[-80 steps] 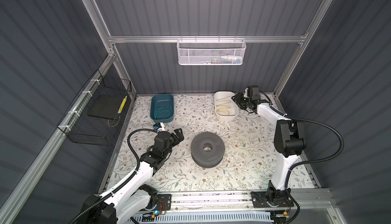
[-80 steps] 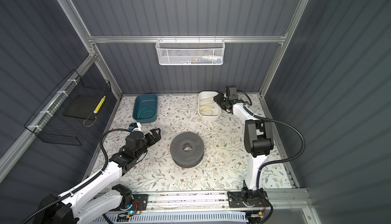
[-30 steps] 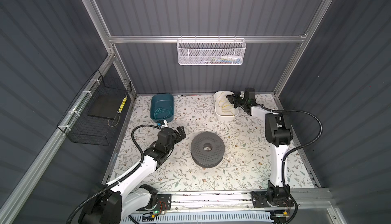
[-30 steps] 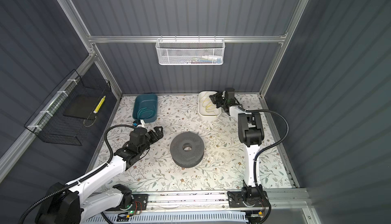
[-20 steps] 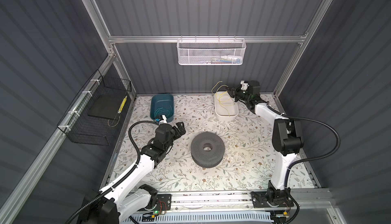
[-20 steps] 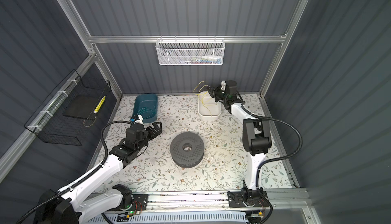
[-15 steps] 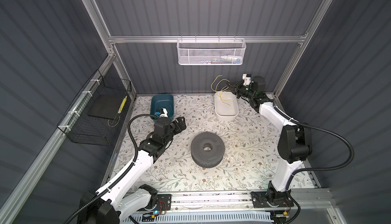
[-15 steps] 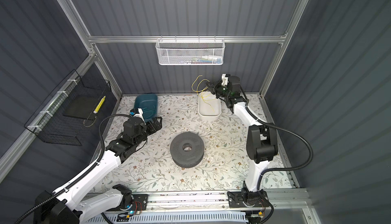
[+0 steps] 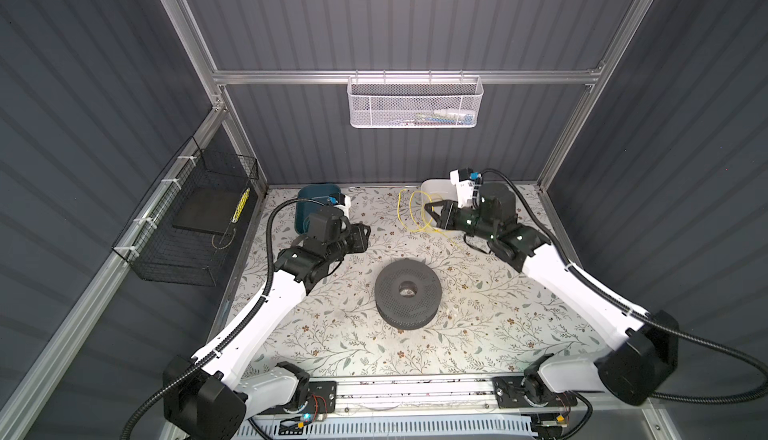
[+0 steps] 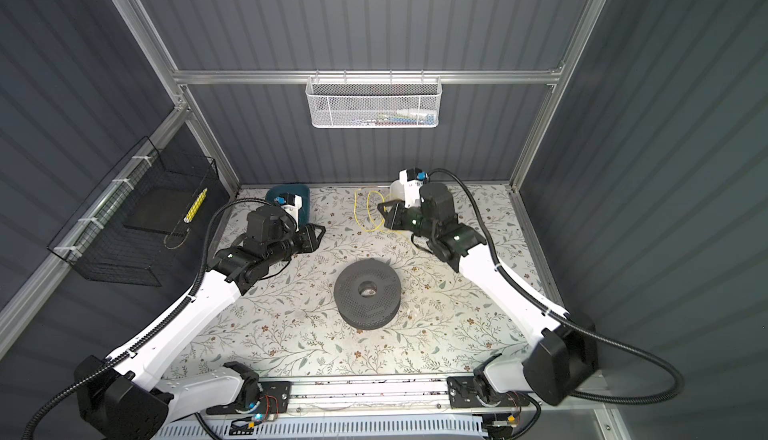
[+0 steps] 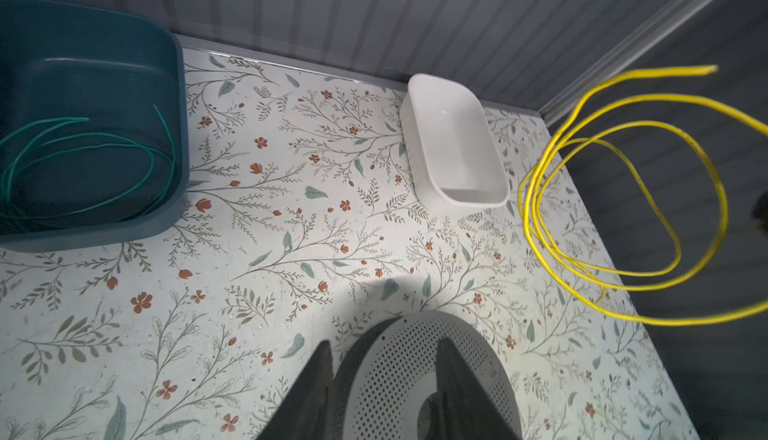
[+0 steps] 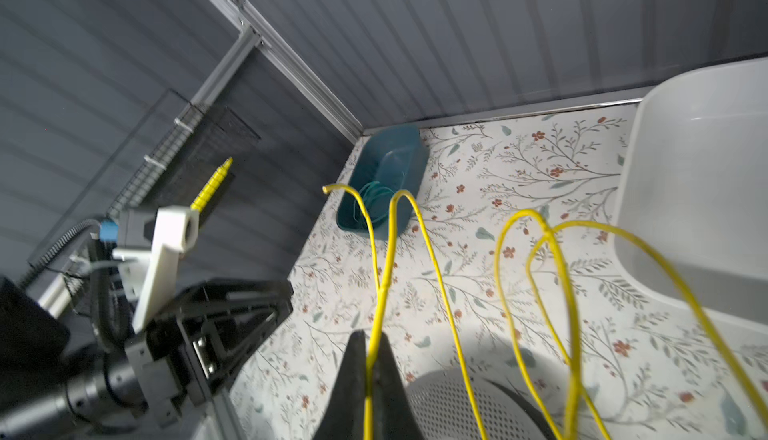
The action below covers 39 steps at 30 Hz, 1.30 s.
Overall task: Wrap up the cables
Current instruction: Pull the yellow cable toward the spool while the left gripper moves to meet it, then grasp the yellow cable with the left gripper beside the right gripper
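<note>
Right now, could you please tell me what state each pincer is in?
Left pincer: open, holding nothing.
Right pincer: shut on the thin bright yellow cable.

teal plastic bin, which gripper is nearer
Left. The left gripper sits just beside the teal plastic bin; the right gripper, holding thin yellow wire, is across by the white plastic tub.

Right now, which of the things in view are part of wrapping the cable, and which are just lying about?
In the job:
yellow cable, clamped in the right pincer
left pincer, open and empty
dark perforated spool, probably the wrapping core

Lying about:
empty white bin
teal bin holding green wire
black wire basket
white mesh basket
</note>
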Motion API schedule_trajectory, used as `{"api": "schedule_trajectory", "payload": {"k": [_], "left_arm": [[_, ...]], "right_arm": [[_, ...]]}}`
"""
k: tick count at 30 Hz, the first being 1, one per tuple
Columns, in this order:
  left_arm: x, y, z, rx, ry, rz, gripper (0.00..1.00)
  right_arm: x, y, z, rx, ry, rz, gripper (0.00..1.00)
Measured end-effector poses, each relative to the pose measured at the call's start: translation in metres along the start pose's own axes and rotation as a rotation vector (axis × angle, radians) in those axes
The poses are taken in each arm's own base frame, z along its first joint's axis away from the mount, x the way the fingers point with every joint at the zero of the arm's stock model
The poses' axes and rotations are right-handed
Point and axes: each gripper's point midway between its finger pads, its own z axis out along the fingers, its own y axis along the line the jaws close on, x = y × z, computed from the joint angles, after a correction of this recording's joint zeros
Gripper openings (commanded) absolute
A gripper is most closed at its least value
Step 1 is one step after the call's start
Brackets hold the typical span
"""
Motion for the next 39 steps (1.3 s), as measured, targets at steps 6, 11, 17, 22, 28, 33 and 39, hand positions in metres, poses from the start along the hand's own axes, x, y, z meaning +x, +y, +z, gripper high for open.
{"api": "schedule_trajectory", "payload": {"k": [6, 11, 17, 22, 28, 33, 39], "left_arm": [[0.008, -0.031, 0.001, 0.09, 0.007, 0.106, 0.65], [0.006, -0.06, 0.006, 0.223, -0.041, 0.141, 0.7], [0.015, -0.074, 0.032, 0.302, -0.017, 0.154, 0.69], [0.025, -0.072, 0.053, 0.297, 0.01, 0.152, 0.66], [0.012, -0.075, 0.059, 0.301, -0.048, 0.146, 0.5], [0.004, -0.075, 0.061, 0.294, -0.09, 0.119, 0.2], [0.005, -0.061, 0.064, 0.235, -0.117, 0.059, 0.0]], "right_arm": [[0.031, -0.009, -0.014, 0.109, 0.008, -0.134, 0.0], [0.056, -0.017, -0.016, 0.15, 0.051, -0.174, 0.0], [0.059, -0.017, -0.017, 0.151, 0.059, -0.174, 0.0], [0.064, -0.01, -0.016, 0.118, 0.075, -0.171, 0.0], [0.07, 0.003, -0.014, 0.061, 0.095, -0.161, 0.0], [0.075, 0.011, -0.013, 0.038, 0.107, -0.156, 0.0], [0.075, 0.009, -0.013, 0.042, 0.1, -0.149, 0.0]]}}
